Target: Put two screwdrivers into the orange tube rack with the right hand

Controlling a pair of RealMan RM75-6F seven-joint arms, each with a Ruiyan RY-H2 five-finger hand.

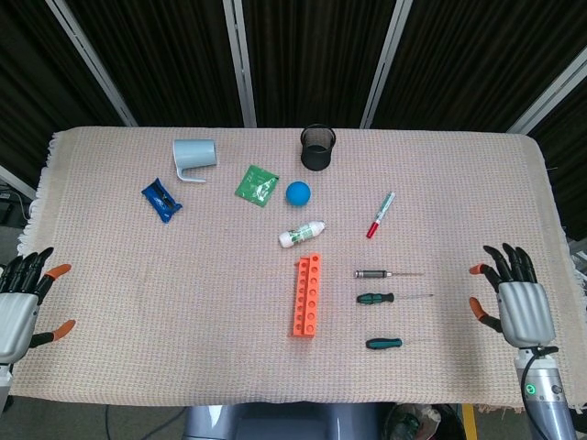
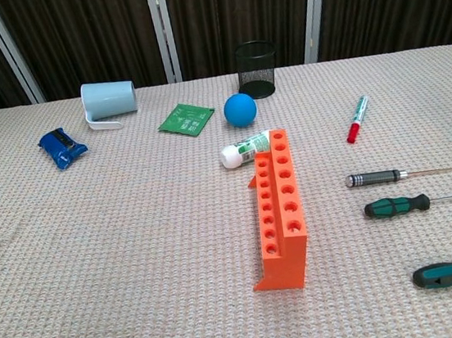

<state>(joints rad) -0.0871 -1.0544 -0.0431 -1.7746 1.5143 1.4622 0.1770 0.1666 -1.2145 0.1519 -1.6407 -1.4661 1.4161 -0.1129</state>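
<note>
The orange tube rack (image 1: pixel 308 294) (image 2: pixel 280 209) stands near the middle of the table, its holes empty. To its right lie three screwdrivers: one with a dark metal handle (image 1: pixel 374 273) (image 2: pixel 375 177), one with a green and black handle (image 1: pixel 376 298) (image 2: pixel 397 206), and a shorter teal one (image 1: pixel 383 344) (image 2: pixel 451 273) nearest the front. My right hand (image 1: pixel 514 298) hovers open over the table's right edge, well right of the screwdrivers. At the left edge, my left hand (image 1: pixel 23 302) is open and holds nothing. Neither hand shows in the chest view.
A black mesh cup (image 1: pixel 318 148), blue ball (image 1: pixel 297 192), green packet (image 1: pixel 256 184), pale blue mug (image 1: pixel 194 156) on its side, blue wrapper (image 1: pixel 161 200), white bottle (image 1: pixel 302 235) and red-capped marker (image 1: pixel 380 214) lie across the far half of the woven cloth (image 1: pixel 138 293).
</note>
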